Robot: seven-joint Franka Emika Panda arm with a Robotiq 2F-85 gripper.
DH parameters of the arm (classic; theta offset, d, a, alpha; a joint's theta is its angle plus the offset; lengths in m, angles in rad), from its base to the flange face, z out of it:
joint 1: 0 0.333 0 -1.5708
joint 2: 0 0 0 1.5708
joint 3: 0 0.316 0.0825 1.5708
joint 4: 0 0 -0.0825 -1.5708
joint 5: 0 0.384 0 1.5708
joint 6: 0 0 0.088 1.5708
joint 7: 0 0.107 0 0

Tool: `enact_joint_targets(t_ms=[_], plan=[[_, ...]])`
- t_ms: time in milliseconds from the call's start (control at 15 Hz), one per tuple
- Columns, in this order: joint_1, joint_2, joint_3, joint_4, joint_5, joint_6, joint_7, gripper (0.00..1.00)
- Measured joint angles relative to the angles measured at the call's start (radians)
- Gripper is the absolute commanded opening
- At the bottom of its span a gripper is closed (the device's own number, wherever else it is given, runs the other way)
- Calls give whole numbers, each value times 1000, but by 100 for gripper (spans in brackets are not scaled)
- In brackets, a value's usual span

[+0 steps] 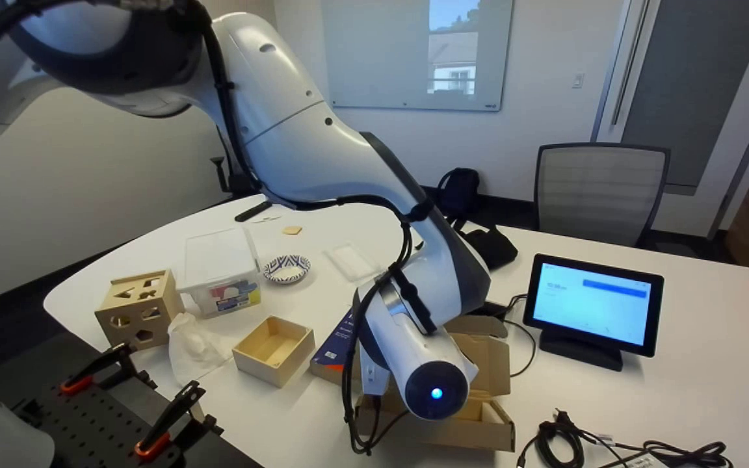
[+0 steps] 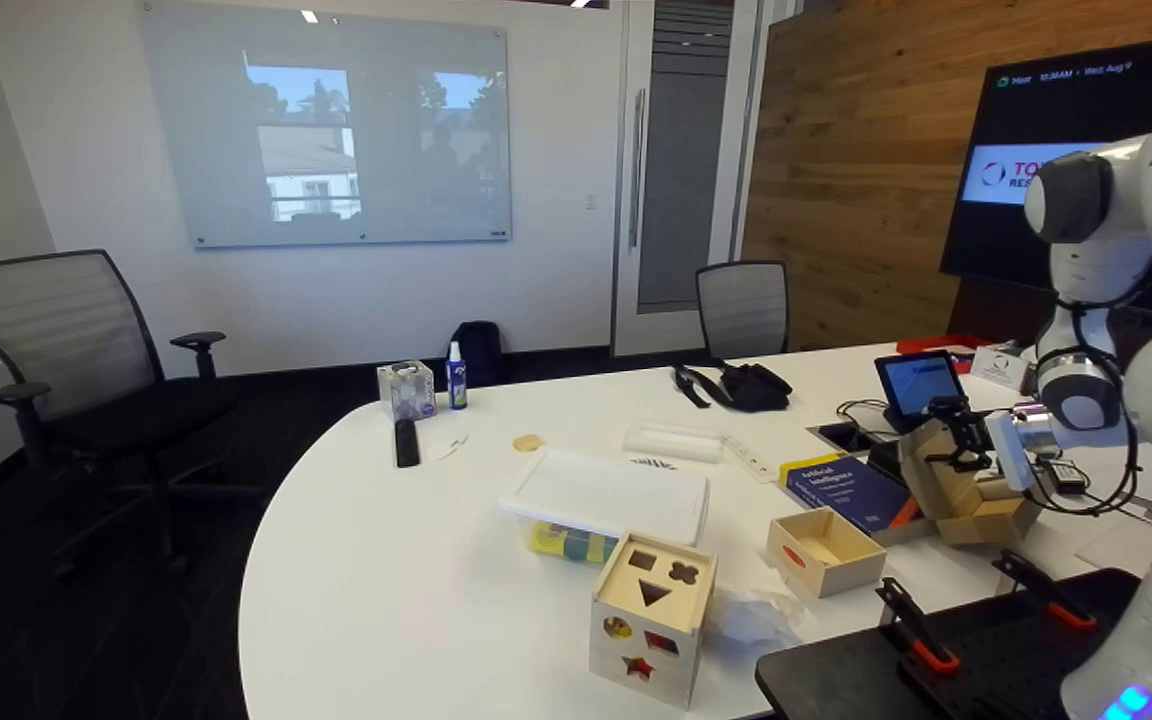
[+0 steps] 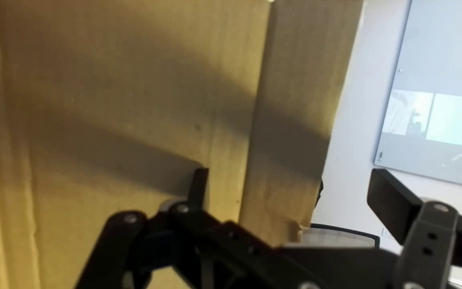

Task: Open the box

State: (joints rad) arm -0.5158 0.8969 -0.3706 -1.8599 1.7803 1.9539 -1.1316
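Gripper (image 3: 291,192) spread wide, nothing clamped | box (image 1: 472,434): lid (image 3: 155,104) raised close to the gripper, interior showing; opening looks mostly done, perhaps leaving only a push farther back, then withdrawal | blue book (image 2: 851,490) just beside | white table (image 2: 416,580) beneath

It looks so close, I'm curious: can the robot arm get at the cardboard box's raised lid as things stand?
Probably yes. The jaws stand open near the lid of the cardboard box, its flap showing between them in the wrist view, and nothing seems to block the way. Contact is unclear.
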Motion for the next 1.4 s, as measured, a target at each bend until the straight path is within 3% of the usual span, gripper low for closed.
enact_joint_targets(t_ms=[733, 1400], plan=[[-101, 53, -28, 58, 32, -1, 13, 100], [-115, 91, 29, 129, 66, -31, 13, 100]])
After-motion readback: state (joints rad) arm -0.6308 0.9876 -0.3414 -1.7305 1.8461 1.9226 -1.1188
